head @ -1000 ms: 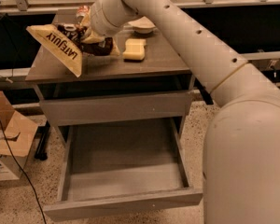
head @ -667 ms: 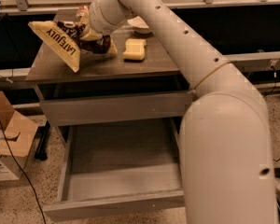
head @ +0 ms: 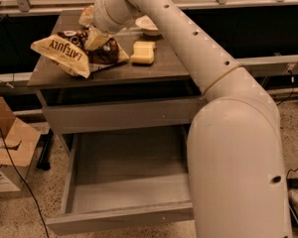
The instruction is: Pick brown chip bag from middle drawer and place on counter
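The brown chip bag (head: 72, 53) lies on the left part of the counter (head: 164, 68), its tan "LATE JULY" side facing forward and its dark-brown end toward the middle. My gripper (head: 92, 29) is right above the bag's dark end, close to it or touching it. The arm reaches in from the lower right across the counter. The middle drawer (head: 84, 197) is pulled out below the counter, and the part of its grey floor that shows holds nothing. The arm hides its right side.
A pale yellow sponge block (head: 143, 52) lies on the counter just right of the bag. A white bowl (head: 148, 24) sits behind it. A shut grey drawer front (head: 119, 115) is above the open drawer. A cardboard box (head: 10, 152) and a cable are on the floor at left.
The bag has tipped from standing on its corner to lying flatter on the counter. The gripper has stayed over its dark end.
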{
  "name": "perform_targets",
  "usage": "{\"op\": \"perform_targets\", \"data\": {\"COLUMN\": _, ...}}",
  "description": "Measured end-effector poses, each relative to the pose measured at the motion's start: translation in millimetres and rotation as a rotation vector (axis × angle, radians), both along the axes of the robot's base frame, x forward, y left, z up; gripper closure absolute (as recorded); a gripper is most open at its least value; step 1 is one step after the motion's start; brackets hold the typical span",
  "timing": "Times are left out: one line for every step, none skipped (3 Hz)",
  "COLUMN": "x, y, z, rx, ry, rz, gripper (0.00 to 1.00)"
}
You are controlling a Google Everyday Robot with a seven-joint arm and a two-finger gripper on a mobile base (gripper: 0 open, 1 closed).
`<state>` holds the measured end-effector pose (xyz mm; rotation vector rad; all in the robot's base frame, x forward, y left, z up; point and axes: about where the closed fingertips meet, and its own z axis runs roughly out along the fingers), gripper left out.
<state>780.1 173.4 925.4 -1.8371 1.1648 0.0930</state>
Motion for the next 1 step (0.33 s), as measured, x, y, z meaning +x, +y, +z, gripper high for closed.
{"op": "perform_targets", "data": {"x": 0.0, "y": 0.0, "z": 0.0, "rx": 0.0, "ry": 0.0, "rz": 0.0, "gripper": 0.0}}
